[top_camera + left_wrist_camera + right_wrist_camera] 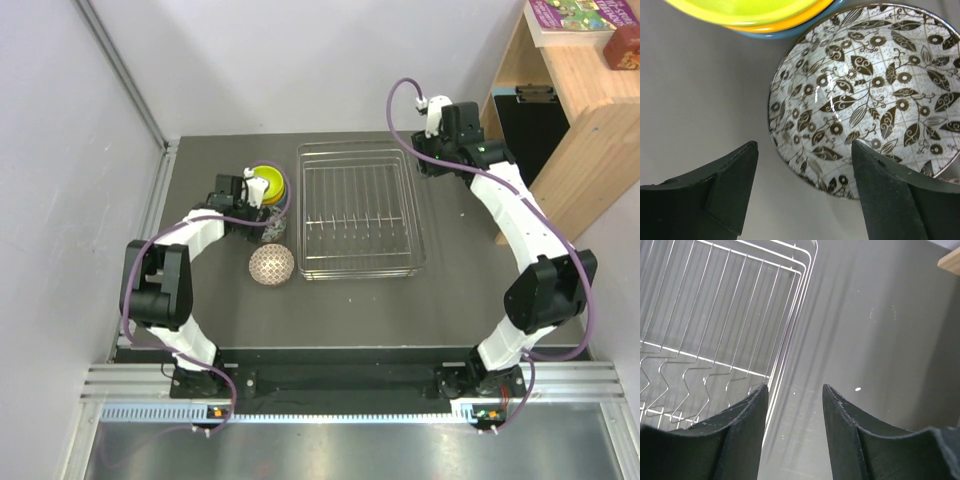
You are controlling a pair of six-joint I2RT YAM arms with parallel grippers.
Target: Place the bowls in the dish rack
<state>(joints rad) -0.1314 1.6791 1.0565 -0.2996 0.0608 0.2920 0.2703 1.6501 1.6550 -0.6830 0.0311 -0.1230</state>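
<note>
Shown by the left wrist camera: brown leaf-patterned white bowl (865, 95) beside stacked bowls (765, 15), left gripper (804, 150) spread wide, empty. From above: dish rack (357, 147) at 3 o'clock of the stack. Right gripper (792, 390) half-parted, empty, over tabletop (865, 340).

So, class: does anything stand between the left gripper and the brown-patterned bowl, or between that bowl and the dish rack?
Nothing visible. The open left gripper hangs just above the brown-patterned bowl, and only bare table separates that bowl from the dish rack.
</note>
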